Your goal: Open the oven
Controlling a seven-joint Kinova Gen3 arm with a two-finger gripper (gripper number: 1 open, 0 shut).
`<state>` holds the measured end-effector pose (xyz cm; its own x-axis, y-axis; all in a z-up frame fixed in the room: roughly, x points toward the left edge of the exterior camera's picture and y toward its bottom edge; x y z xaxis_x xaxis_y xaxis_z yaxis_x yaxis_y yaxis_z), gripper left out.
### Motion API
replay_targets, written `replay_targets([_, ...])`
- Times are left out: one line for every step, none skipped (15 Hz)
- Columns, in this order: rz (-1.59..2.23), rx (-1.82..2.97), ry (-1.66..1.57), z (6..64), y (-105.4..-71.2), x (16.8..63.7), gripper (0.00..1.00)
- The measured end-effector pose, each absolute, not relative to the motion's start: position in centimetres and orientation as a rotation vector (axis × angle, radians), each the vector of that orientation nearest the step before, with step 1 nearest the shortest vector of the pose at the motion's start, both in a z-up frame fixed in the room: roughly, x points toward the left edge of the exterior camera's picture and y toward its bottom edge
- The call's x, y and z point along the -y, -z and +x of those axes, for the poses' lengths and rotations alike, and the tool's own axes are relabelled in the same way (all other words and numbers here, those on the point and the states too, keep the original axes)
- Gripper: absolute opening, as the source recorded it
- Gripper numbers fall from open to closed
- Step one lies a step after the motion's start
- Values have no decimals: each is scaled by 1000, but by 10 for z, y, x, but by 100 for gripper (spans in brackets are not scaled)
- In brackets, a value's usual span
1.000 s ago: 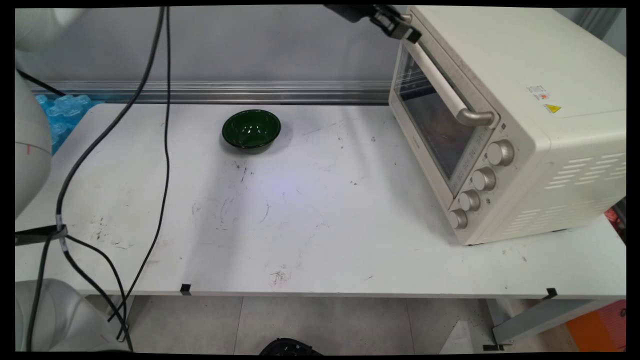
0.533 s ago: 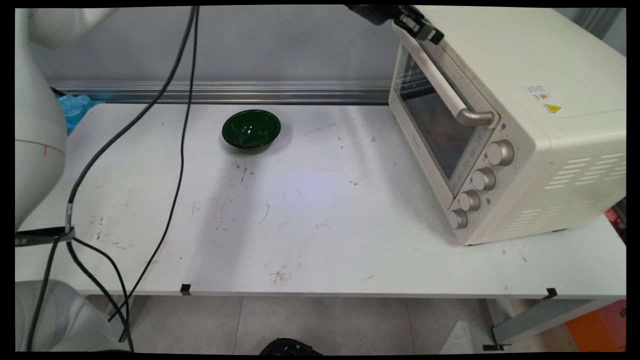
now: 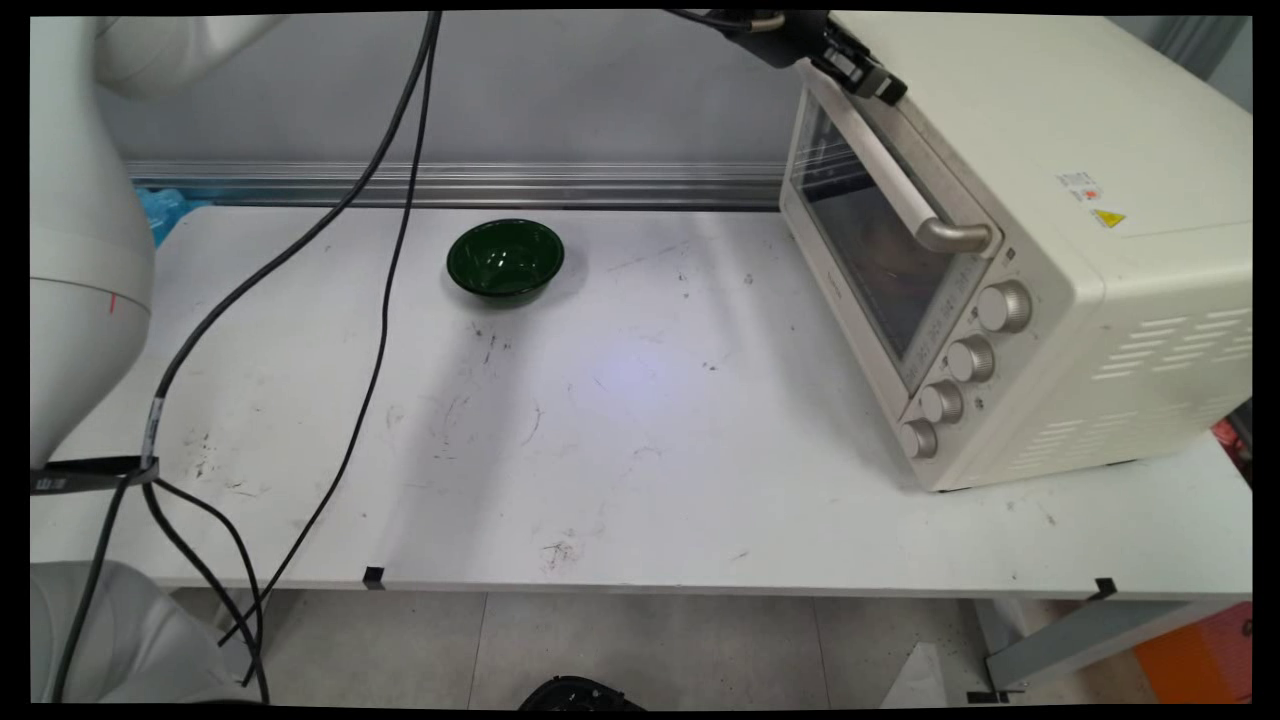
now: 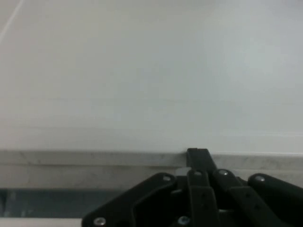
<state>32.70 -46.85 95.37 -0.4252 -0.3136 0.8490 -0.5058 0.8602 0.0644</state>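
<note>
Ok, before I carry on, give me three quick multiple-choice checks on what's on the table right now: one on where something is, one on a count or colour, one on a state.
1. Where is the gripper?
A. over the bowl
B. at the top front edge of the toaster oven
C. by the table's near edge

2. How many knobs are on the oven's front?
A. two
B. four
C. six

3. What state is the oven door in?
A. shut
B. hanging fully open
C. taken off

Answers:
1 B, the main view shows the gripper high up at the oven's upper front corner, far from the green bowl.
2 B, four round knobs run down the panel beside the door.
3 A, the door lies flat against the oven's front, with its handle across it.
</note>
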Motion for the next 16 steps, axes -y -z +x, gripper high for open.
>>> replay_targets([594, 2050, -243, 324, -952, 471, 0])
replay_targets([593, 2052, -243, 324, -951, 472, 0])
replay_targets([591, 2056, -242, 324, -949, 471, 0])
replay_targets([587, 2059, -241, 324, -948, 471, 0])
replay_targets([584, 2064, -240, 324, -946, 470, 0])
replay_targets([580, 2069, -240, 324, -945, 470, 0])
replay_targets([576, 2071, -239, 324, -944, 470, 0])
replay_targets([573, 2073, -241, 325, -944, 469, 0])
replay_targets([565, 2077, -240, 324, -944, 469, 0])
replay_targets([560, 2080, -241, 325, -944, 468, 0])
replay_targets([560, 2082, -243, 326, -943, 468, 0])
replay_targets([553, 2085, -241, 327, -943, 468, 0])
replay_targets([549, 2088, -241, 327, -942, 468, 0])
replay_targets([546, 2090, -242, 327, -942, 467, 0])
replay_targets([541, 2092, -242, 327, -942, 467, 0])
replay_targets([537, 2094, -243, 328, -942, 466, 0])
